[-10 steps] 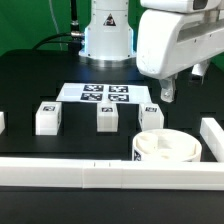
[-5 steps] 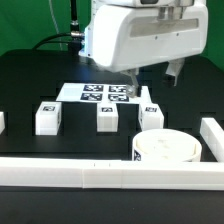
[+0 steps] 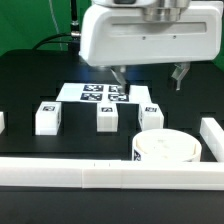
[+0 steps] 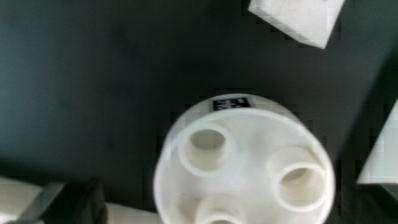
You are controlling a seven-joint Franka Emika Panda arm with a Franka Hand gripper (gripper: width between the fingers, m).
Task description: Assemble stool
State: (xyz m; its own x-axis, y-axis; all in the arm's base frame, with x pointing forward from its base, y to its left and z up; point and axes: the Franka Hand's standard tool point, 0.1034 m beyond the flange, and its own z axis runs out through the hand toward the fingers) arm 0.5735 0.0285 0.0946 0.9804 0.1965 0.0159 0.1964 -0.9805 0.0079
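Note:
The round white seat disc (image 3: 165, 150) lies at the front of the black table, on the exterior view's right, its holed face up. In the wrist view the seat disc (image 4: 240, 160) fills the middle, with three round sockets and a small tag on its rim. Three white leg blocks stand in a row behind it: one (image 3: 47, 117), one (image 3: 107, 118) and one (image 3: 150, 113). My gripper (image 3: 150, 78) hangs above the rightmost block and the disc, open wide and empty. A white block corner (image 4: 299, 18) shows in the wrist view.
The marker board (image 3: 100, 93) lies flat behind the leg blocks. A long white rail (image 3: 90, 175) runs along the front, with a short rail (image 3: 212, 135) on the exterior view's right and another piece at the left edge (image 3: 2, 122).
The hand has swung toward the exterior view's left and turned. Its fingers, wide apart a second ago, still stand wide apart. The parts have not moved.

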